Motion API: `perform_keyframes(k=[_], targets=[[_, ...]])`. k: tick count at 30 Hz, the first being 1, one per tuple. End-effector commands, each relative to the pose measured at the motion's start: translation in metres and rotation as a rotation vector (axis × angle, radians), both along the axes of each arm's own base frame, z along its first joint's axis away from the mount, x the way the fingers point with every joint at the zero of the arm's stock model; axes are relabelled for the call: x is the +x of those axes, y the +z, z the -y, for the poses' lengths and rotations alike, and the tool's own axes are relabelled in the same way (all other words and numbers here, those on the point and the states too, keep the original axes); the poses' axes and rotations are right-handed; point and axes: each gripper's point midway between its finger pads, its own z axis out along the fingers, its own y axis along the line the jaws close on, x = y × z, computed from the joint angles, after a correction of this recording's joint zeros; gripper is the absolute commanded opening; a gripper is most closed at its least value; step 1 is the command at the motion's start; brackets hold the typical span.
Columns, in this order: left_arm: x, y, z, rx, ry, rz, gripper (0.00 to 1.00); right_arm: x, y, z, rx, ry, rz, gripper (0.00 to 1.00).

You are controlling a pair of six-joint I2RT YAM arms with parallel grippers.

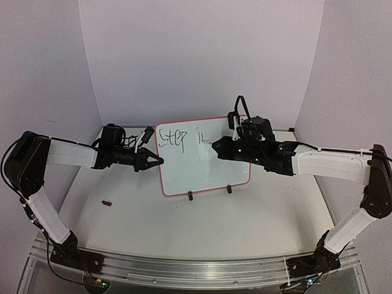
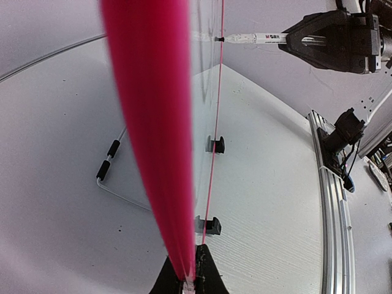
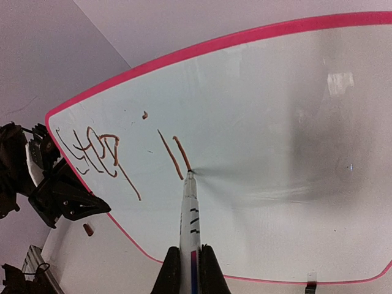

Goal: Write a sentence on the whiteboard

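Observation:
The whiteboard stands upright on two black clips mid-table, its face toward the arms. My left gripper is shut on its left pink edge; that edge runs up from between the jaws in the left wrist view. The right gripper is shut on a white marker, whose tip touches the board. The sentence reads "Step", followed by two short strokes that end at the marker tip. From the left wrist, the marker meets the board's face.
A small brown cap-like piece lies on the table left of the board. A bent wire stand lies behind the board. An aluminium rail runs along the near table edge. Lilac walls enclose the back and sides.

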Motion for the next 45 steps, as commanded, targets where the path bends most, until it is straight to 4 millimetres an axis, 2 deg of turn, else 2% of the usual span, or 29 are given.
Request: perform_keyframes(k=[1, 6, 28, 45], targets=[[0.011, -0.020, -0.009, 0.098, 0.085, 0.017, 0.00, 0.006, 0.048, -0.002, 0.078, -0.004, 0.092, 0.00], [0.012, -0.020, -0.009, 0.098, 0.087, 0.017, 0.00, 0.009, 0.059, 0.000, 0.082, -0.014, 0.122, 0.00], [0.012, -0.023, -0.009, 0.101, 0.086, 0.011, 0.00, 0.020, 0.053, 0.003, 0.047, -0.064, 0.135, 0.00], [0.012, -0.022, -0.009, 0.100, 0.086, 0.012, 0.00, 0.014, 0.032, 0.014, 0.025, -0.091, 0.089, 0.00]])
